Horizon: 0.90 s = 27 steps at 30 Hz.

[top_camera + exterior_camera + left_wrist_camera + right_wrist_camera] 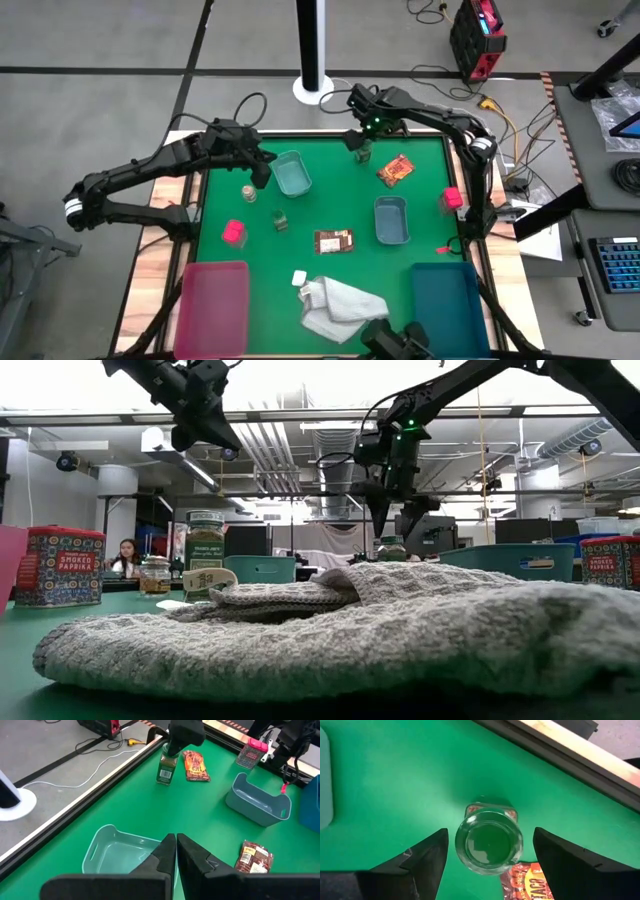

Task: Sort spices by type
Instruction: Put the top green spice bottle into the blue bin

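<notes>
A small greenish jar (489, 845) stands upright on the green table near its far edge (362, 155). My right gripper (490, 857) hangs above it, pointing down and open, one finger on each side of the jar's top, with a gap to both. A red-orange packet (396, 170) lies flat just beside the jar. My left gripper (175, 851) is shut and empty over the left pale tray (292, 172). Elsewhere on the table are a clear jar (248, 193), another greenish jar (280, 220), a brown packet (333, 241) and two red tins (233, 232) (452, 198).
A second pale tray (391, 220) sits right of centre. A pink bin (212, 305) and a blue bin (450, 300) stand at the near edge, with a white cloth (340, 305) crumpled between them. The table's raised far rim (560, 750) runs close behind the jar.
</notes>
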Each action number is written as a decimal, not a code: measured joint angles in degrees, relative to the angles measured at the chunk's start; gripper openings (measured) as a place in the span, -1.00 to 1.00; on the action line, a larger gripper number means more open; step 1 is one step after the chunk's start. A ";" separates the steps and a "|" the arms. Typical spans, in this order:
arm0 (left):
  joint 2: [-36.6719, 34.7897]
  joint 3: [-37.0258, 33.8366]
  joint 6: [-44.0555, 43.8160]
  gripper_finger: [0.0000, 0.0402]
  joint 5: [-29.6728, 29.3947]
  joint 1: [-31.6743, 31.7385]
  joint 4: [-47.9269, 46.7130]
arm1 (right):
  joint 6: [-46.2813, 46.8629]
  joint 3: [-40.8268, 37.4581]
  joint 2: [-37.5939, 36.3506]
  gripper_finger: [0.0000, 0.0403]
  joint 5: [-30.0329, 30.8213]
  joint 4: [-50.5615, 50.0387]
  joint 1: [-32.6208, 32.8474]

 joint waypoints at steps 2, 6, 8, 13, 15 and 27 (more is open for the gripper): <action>0.00 0.00 0.00 -1.00 0.00 0.00 0.74 | -0.01 0.00 0.75 0.36 0.01 0.00 0.08; 0.00 0.00 -0.02 -1.00 0.00 0.00 1.63 | -0.29 -0.07 2.78 0.31 0.45 0.00 0.25; 0.00 0.00 -0.31 -1.00 0.00 0.00 1.98 | -0.52 -0.07 3.25 0.26 0.47 0.06 0.27; 0.00 0.00 -0.85 -1.00 0.00 0.00 2.35 | -0.60 -0.07 3.70 0.03 0.67 0.16 0.27; 0.00 0.00 -0.85 -1.00 0.00 0.00 2.50 | -0.62 -0.07 3.72 -0.03 0.62 0.17 0.27; 0.00 0.00 5.48 -1.00 -0.02 0.02 3.17 | -0.53 0.67 -2.24 -0.03 -2.27 -0.65 0.22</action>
